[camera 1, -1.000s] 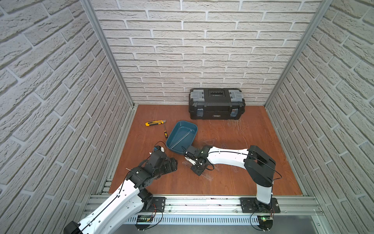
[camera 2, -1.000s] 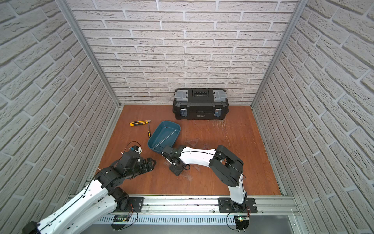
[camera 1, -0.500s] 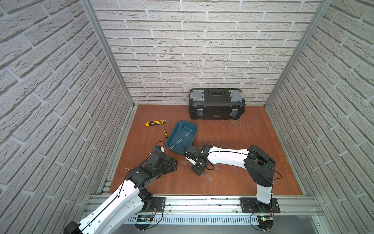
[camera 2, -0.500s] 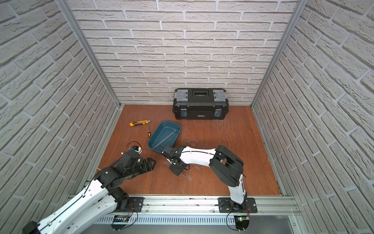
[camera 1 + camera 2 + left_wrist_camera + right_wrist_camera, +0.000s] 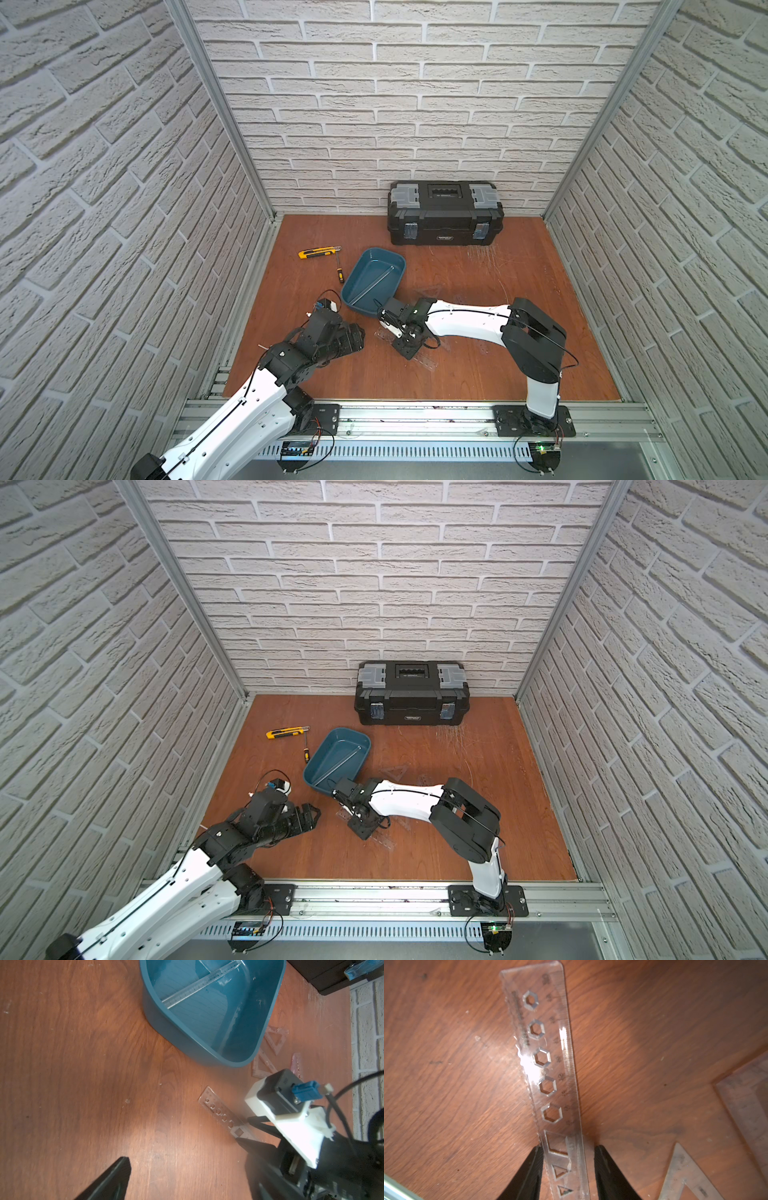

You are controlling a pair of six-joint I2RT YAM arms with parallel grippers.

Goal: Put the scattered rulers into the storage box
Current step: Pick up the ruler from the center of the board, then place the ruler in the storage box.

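We count at least six rulers. One straight ruler (image 5: 199, 985) lies in the box (image 5: 368, 268). At least five are out on the table (image 5: 478, 374): a stencil ruler (image 5: 564, 1053) nearer than the box, two set squares (image 5: 683, 1169) and a purplish strip (image 5: 297, 1061) to the box's right, and another set square under the right arm. The right claw (image 5: 566, 1148) straddles the stencil ruler; whether it pinches it we cannot tell. The left claw (image 5: 355, 336) gapes wide, empty.

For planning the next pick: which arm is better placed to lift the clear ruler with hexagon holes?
Right: the right gripper straddles that ruler on the table; the left gripper hangs open, apart from it.
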